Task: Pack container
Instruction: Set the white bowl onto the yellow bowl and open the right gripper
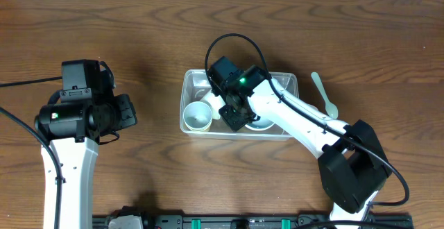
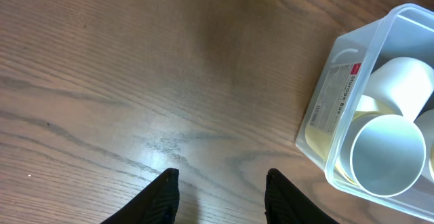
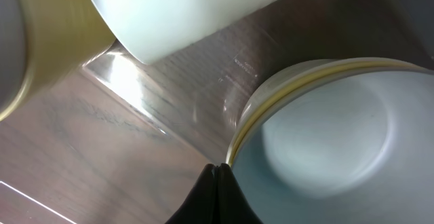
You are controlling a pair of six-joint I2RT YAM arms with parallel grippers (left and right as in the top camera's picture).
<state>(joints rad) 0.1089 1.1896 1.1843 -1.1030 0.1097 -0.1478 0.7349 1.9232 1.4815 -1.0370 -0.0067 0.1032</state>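
The container (image 1: 286, 82) sits mid-worktop. Inside it, the right pincer (image 3: 217, 183) is closed on the bowl's (image 3: 332, 136) rim. Best to let go and lift straight up, clear of the cup (image 1: 197, 116), before going for the spoon (image 1: 323, 96). The left pincer (image 2: 222, 178) hangs open near the left edge.

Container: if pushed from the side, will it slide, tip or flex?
The container probably slides rather than tips: it sits low and wide on the smooth wooden table. Its thin clear walls likely flex. The white cup and bowl inside may shift.
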